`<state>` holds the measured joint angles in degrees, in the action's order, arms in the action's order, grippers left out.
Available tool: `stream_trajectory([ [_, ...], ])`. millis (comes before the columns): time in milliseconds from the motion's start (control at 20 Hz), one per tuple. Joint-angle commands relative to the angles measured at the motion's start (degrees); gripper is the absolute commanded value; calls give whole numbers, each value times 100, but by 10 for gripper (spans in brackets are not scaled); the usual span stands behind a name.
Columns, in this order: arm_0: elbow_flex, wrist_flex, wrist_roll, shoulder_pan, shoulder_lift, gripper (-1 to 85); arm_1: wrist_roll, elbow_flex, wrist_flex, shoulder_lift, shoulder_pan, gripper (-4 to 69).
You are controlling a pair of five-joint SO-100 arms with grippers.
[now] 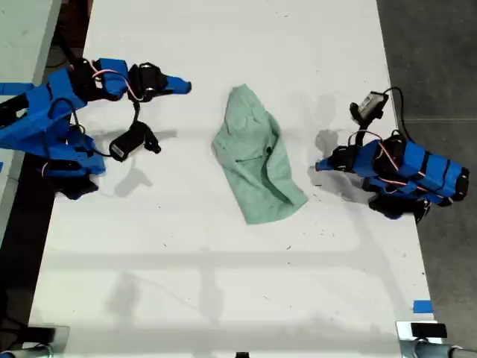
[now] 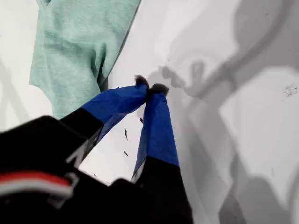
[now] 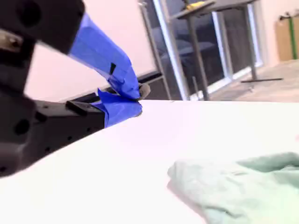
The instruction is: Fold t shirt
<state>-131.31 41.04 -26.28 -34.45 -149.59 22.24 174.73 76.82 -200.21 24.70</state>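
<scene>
The t shirt (image 1: 258, 156) lies bunched near the middle of the white table (image 1: 223, 298), between the two arms, touching neither. Its long axis runs diagonally in the exterior view, from a narrow upper end toward a wider lower end nearer the exterior view's right. My first gripper (image 2: 150, 88) belongs to the arm at the exterior view's right: its wrist view looks down on the table with the cloth just beside the tips, and in the exterior view the gripper (image 1: 322, 165) sits close to the garment's lower right edge. Its jaws are clenched tip to tip and hold nothing. My second gripper (image 3: 135, 99) belongs to the arm at the exterior view's left; its camera looks low across the table toward the garment (image 3: 243, 184), and in the exterior view the gripper (image 1: 182, 87) stands well apart from the garment's upper end. Its jaws also appear closed and empty. Judgement: the first gripper is the nearer tool; reaching the nearest edge requires opening the jaws and travelling toward the exterior view's left.
</scene>
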Motion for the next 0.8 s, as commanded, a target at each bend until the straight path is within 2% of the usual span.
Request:
stream_trajectory([
  [0, -2285, -475, -176, -448, -2180, -3, -18, 308, 18, -88, -9, 21],
  [100, -4122, -914, -431, -545, -4043, -3, -26, 308, 18, -88, 9, 21],
  [150, -5001, -527, -448, -624, -5555, -3, -35, 308, 18, -88, 9, 21],
  [200, -5370, -404, -308, -694, -5669, -3, -44, 308, 18, -79, 18, 21],
  [300, -5704, -668, -290, -510, -5651, -3, -62, 308, 18, -79, 18, 21],
  [550, -5704, 290, -404, -809, -5651, -3, -70, 308, 18, -70, 105, 21],
  [750, -5704, 642, -141, -932, -5651, -3, -62, 308, 18, -70, 176, 21],
])
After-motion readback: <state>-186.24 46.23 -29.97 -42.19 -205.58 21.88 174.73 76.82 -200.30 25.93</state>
